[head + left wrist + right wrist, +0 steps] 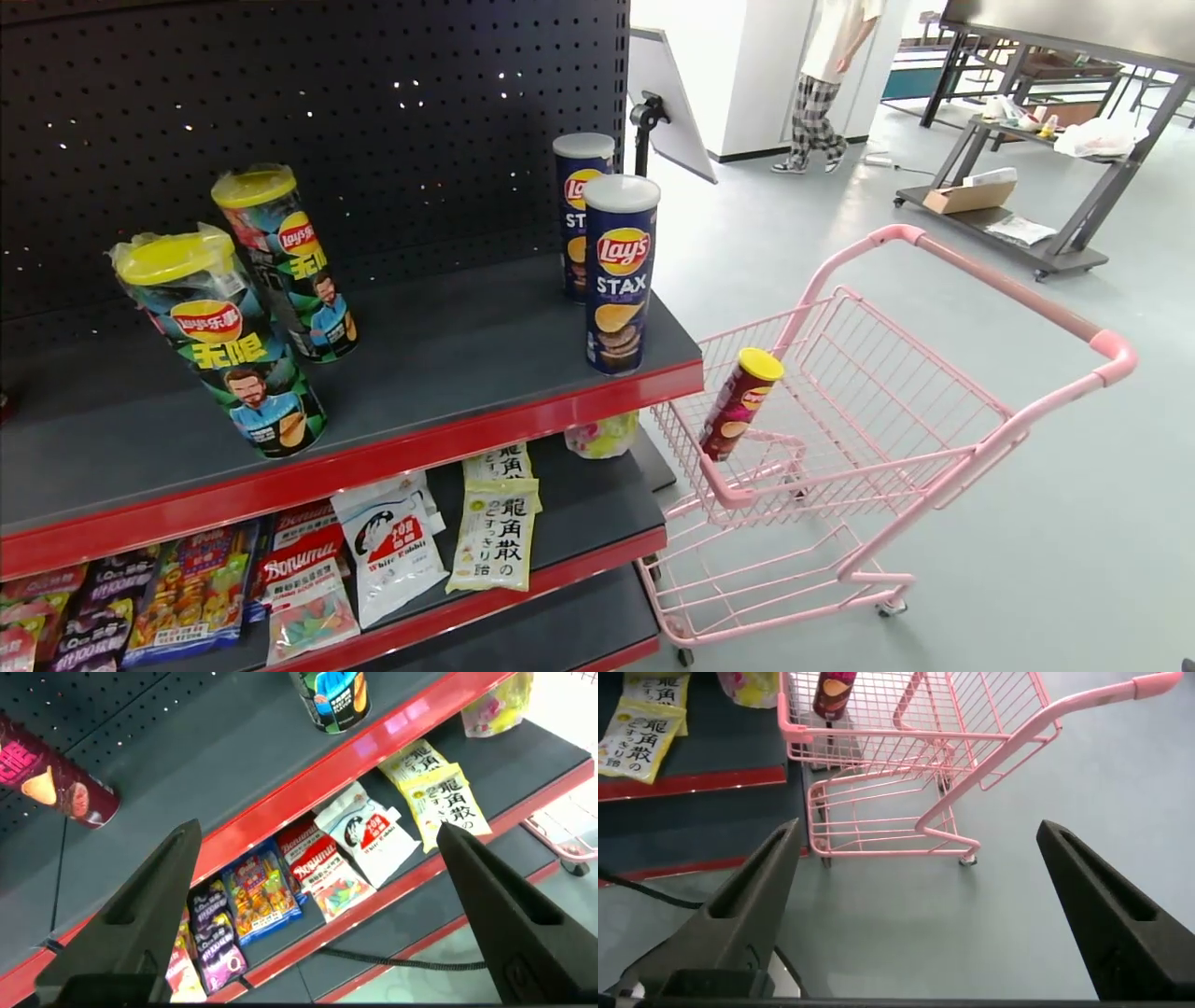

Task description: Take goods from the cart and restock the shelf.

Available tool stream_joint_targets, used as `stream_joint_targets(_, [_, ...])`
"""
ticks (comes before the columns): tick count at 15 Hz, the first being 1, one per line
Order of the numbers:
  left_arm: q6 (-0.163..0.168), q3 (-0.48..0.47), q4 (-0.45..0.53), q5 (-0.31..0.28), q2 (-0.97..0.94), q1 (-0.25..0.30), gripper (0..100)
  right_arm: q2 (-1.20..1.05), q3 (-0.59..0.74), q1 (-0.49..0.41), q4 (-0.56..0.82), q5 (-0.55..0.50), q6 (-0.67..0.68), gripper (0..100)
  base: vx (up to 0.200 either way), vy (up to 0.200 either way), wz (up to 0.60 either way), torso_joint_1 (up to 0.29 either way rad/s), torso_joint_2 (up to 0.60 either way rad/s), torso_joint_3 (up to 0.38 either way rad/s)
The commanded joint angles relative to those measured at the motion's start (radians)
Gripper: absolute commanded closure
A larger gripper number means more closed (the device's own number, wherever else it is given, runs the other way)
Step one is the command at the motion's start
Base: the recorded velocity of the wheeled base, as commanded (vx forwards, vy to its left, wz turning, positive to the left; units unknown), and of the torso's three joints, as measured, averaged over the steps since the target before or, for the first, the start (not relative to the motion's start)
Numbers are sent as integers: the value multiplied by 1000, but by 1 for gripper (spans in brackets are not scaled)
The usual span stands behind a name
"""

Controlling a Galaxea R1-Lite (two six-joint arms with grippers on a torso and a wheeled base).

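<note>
A maroon chip can with a yellow lid [740,403] leans in the front corner of the pink cart [1008,287], beside the shelf's right end. The top shelf board [448,345] carries two green cans with yellow lids [229,345] on the left. Two blue cans [619,275] stand at its right end. My left gripper [318,826] hangs open and empty in front of the lower snack shelves. Another maroon can [61,777] stands upright on the board beyond it. My right gripper [917,826] is open and empty over the floor, short of the cart [971,784] and its can [836,691].
Snack bags [493,532] fill the lower shelf, with a white bag [369,840] and yellow bags [448,803] near the left gripper. A black cable [402,961] runs along the bottom shelf. A board on a stand [667,103] and a metal rack [1046,187] stand farther back. Grey floor lies open around the cart.
</note>
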Motion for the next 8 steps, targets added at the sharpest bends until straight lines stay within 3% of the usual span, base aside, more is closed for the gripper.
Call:
stream_joint_targets(1, [1,-2,0,0,1,0,0,0,5,1,-2,0,-1,0,0,0,0,0,0,0])
stream_joint_targets(8, [1,1,2,-11,-37,-6,0,81,-17,-1,-25,-1,-1,0,0,0,0,0,0,0])
